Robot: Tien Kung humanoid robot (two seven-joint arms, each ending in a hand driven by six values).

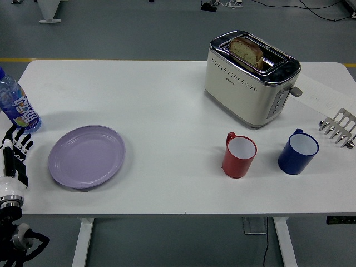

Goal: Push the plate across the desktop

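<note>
A lilac plate (86, 156) lies flat on the white table (167, 117), near its front left. My left hand (15, 150) stands at the table's left edge, a short gap to the left of the plate, with its black fingers (22, 139) spread and pointing away over the table. It holds nothing and does not touch the plate. The right arm does not show.
A blue water bottle (16, 105) stands just beyond the left hand. A cream toaster (250, 78) with a bread slice sits at the back right. A red mug (239, 156), a blue mug (298, 152) and a metal rack (339, 129) stand to the right.
</note>
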